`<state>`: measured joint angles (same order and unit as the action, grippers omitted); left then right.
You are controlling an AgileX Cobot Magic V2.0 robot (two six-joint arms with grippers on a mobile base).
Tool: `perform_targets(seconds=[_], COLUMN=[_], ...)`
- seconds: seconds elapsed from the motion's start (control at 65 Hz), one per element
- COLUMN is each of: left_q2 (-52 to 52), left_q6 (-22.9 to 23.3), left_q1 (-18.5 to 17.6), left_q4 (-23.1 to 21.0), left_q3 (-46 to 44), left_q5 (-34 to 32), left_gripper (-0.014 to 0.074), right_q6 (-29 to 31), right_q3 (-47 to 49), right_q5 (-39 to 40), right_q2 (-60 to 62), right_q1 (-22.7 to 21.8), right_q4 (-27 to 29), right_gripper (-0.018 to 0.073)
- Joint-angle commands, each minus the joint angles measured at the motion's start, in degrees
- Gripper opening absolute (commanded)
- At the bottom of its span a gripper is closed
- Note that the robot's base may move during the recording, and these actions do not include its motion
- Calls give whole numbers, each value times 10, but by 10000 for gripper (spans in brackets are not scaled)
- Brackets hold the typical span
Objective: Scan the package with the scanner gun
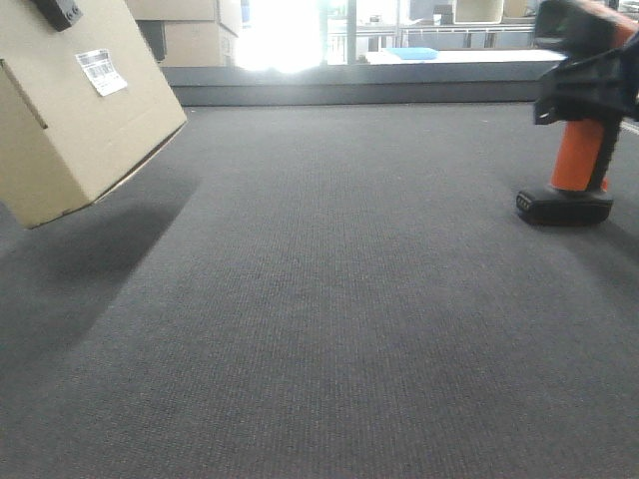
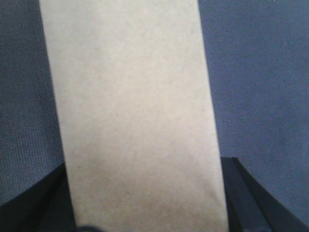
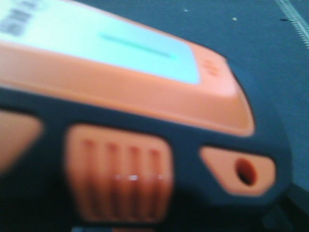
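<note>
Package (image 1: 75, 110) at left, tilted and raised off carpet (image 1: 329, 319), white label (image 1: 101, 71) on its upper face — pinched between fingers (image 2: 38, 203) of left gripper (image 2: 145, 208). Scanner gun (image 1: 577, 157) at far right, upright, black base (image 1: 564, 208) low near carpet. Right gripper (image 1: 589, 88) around its head — clamped or loose, cannot tell.

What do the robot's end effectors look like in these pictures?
Both look black. The left end effector has two flat, matte fingers with straight, angular edges and no markings. The right end effector appears as blurred, blocky black plates. No cables are visible.
</note>
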<state>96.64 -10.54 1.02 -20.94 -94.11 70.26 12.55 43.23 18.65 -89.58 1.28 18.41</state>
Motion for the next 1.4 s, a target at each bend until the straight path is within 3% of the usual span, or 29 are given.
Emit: perform_targets(seconds=[0.0,0.492,1.031,1.385], left_q2=[-10,-10,-10,-10], left_q6=[2,2,2,6], left_q1=[0,0,0,0], left_q4=[-10,-10,-9,118], left_q3=[-5,-5,-5,-5], left_q5=[-3,-3,-3,-3], left_gripper=[-111,-111,-111,-111], right_q6=[4,4,4,4], right_q3=[1,1,1,1], right_q5=[-6,-46,-142,-263], right_q2=[18,28,71,146], right_q1=[-9,-5,-5,-5], right_q4=[-4,-4,-4,-4], right_gripper=[468,468,468,468])
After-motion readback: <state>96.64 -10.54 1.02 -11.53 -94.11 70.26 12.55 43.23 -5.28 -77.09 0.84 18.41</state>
